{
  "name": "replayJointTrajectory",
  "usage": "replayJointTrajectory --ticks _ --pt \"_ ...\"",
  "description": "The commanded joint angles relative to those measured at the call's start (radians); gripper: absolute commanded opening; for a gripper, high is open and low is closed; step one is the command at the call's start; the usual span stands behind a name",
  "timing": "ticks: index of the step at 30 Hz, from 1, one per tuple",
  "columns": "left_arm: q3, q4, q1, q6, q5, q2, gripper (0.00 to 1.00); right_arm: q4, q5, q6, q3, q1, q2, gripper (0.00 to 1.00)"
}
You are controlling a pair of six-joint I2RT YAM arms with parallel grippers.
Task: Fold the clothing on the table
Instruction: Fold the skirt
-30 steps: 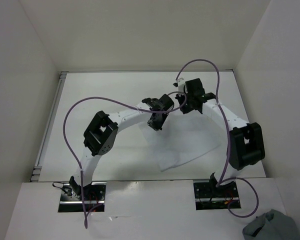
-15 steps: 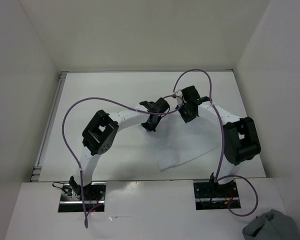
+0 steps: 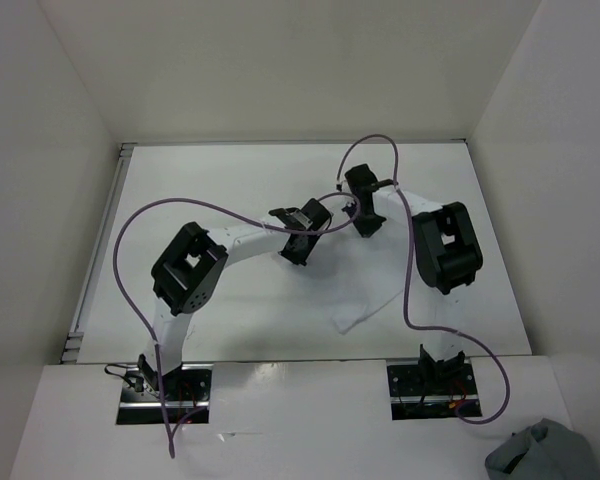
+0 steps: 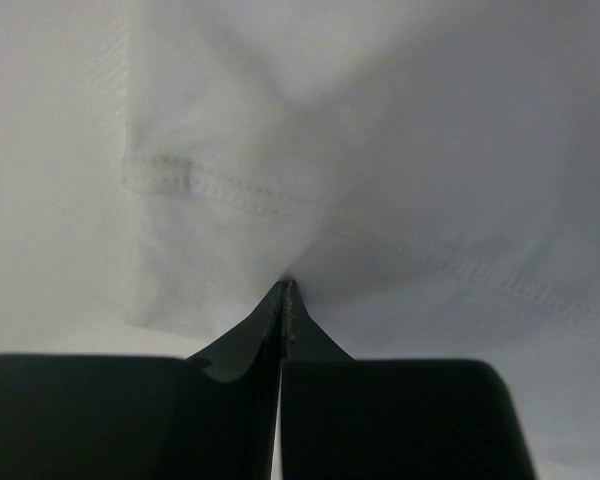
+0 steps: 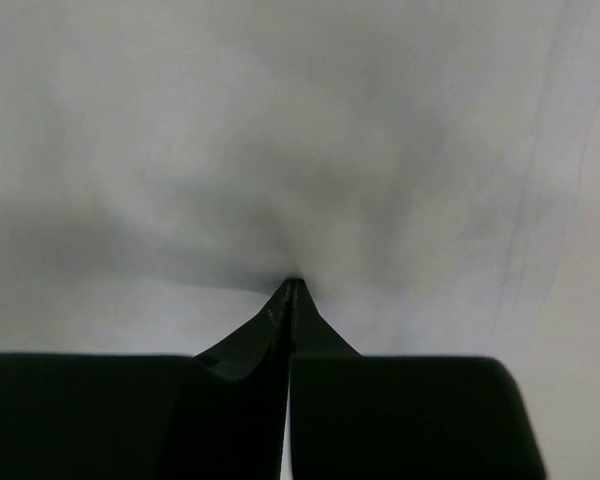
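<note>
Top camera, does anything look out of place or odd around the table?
One thing: a grey-blue cloth bundle sits crumpled at the near right corner, off the table, beyond the right arm's base. It lies well apart from the white clothing on the table. Nothing looks spilled or damaged.

The clothing [image 4: 400, 120] is showing as thin matt white cloth, softly creased, with a stitched hem. The table [image 3: 230, 170] is looking smooth and matt, its left-edge rail [image 3: 98, 250] dull metal. The left gripper [image 4: 285, 290] is looking like matt black plastic.
</note>
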Motion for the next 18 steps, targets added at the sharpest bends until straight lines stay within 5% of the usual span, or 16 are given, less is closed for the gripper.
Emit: replayJointTrajectory --ticks 1,9,12,15,18 --pt "-0.083 -0.021 0.005 -0.051 0.134 0.029 0.00 0.009 -0.020 0.024 0.149 -0.005 0.145 0.00" --pt "-0.057 0.022 0.005 -0.097 0.247 0.031 0.00 -0.175 -0.156 0.049 0.768 0.023 0.463 0.00" --pt "-0.004 0.001 0.014 -0.117 0.236 0.054 0.00 -0.175 -0.181 0.070 0.869 0.023 0.460 0.00" --pt "0.018 0.001 0.023 -0.127 0.251 0.023 0.00 -0.129 -0.240 0.070 0.744 0.012 0.342 0.21" --pt "0.018 0.001 0.023 -0.137 0.149 -0.095 0.14 -0.039 -0.305 0.082 0.463 -0.037 0.080 0.75"
